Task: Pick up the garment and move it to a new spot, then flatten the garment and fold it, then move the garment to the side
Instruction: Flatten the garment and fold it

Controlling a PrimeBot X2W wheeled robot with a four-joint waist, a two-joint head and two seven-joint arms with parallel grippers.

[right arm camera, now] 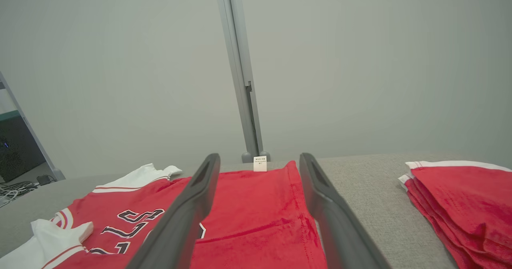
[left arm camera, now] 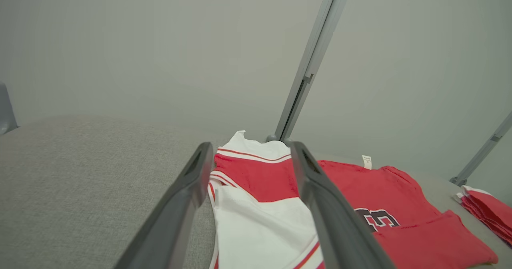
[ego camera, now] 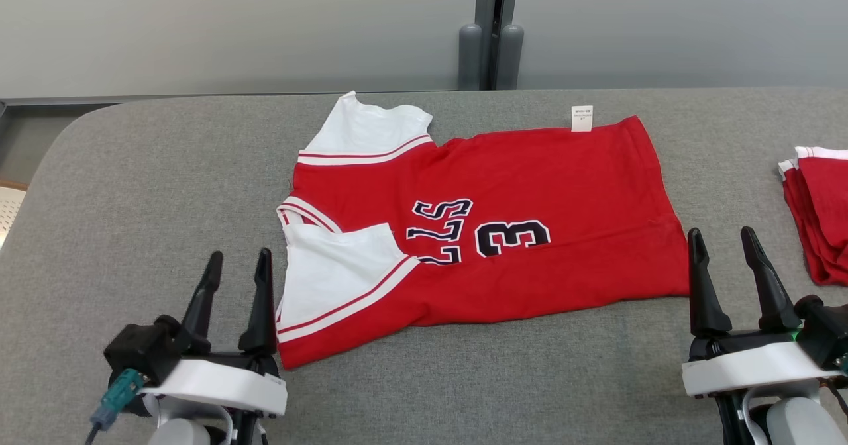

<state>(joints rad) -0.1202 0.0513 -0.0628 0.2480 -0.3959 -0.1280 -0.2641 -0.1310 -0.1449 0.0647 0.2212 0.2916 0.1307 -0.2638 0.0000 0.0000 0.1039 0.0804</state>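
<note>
Grey fabric worktop [ego camera: 132, 187]: you've got left end effector [ego camera: 240, 254] and right end effector [ego camera: 721, 233] spread, empty, near edge. Red-and-white jersey [ego camera: 530, 187] lies flat just beyond, between them, mid-worktop. Folded red garments [ego camera: 821, 213] stacked far right.

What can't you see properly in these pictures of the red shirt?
- Head view: the white label on the red shirt is too small to read.
- Head view: the shirt's own folded-over near edge covers part of the lettering.
- Head view: the right edge cuts off the red pile.
</note>
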